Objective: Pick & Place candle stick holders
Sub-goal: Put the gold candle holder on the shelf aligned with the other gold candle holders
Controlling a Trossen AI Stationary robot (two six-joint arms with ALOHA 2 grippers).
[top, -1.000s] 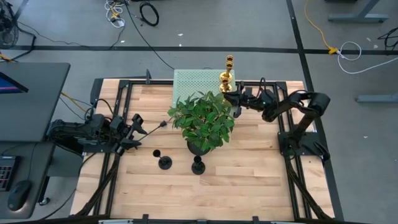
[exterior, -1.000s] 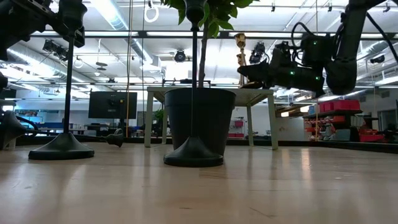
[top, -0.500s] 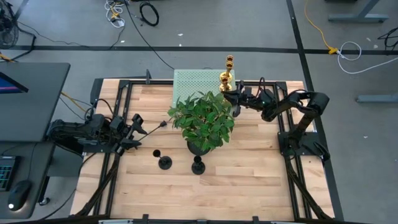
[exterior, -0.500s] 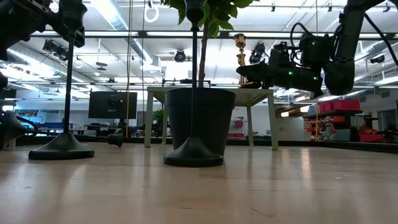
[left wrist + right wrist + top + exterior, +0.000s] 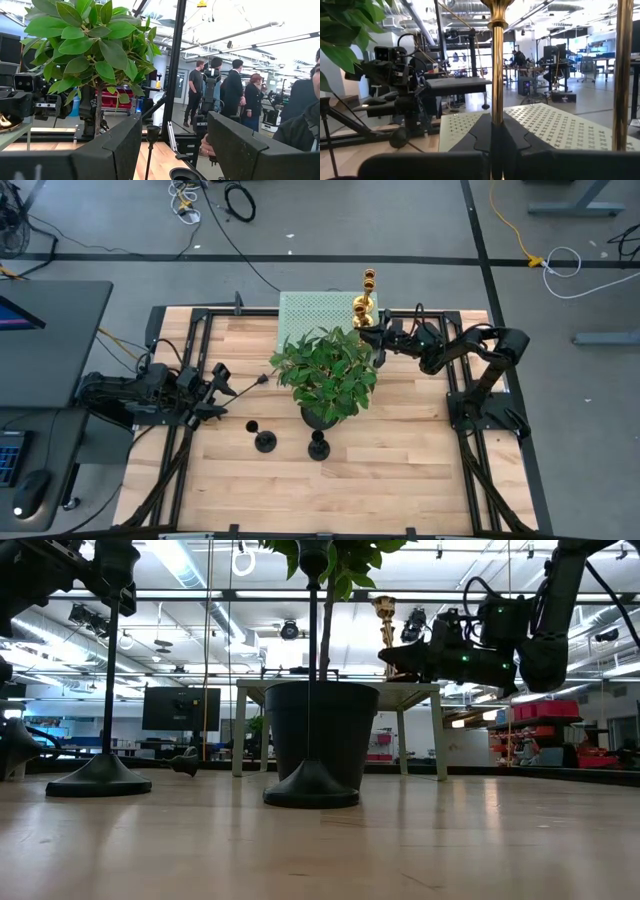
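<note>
Five candle stick holders counted: two gold, three black, one of them lying by the left gripper

Gold pair at the far edge of the tabletop (image 5: 420, 460), by the pale perforated mat (image 5: 310, 310). One gold candle stick holder (image 5: 362, 304) stood just in front of the right gripper (image 5: 367, 332); in the right wrist view the brass stem (image 5: 495, 75) ran straight up in front of the dark fingers (image 5: 516, 135), jaws shut on nothing. The second gold candle stick holder (image 5: 369, 279) stood just beyond the first; its stem (image 5: 622, 75) showed beside the first one in the right wrist view, apart from it

Black pair stood upright on the tabletop in front of the potted plant (image 5: 325, 370): one black candle stick holder (image 5: 264, 440) toward the left arm, the other black candle stick holder (image 5: 318, 446) close before the black pot (image 5: 320, 730). Neither touched by a gripper

Left gripper (image 5: 220, 392) waited at the left edge, jaws spread wide, holding nothing

One plant, one mat, two arms

Against a second ago: in the low view the first gold holder and the right gripper had shifted slightly toward the plant; the black pair, the plant and the left arm were unchanged
</note>
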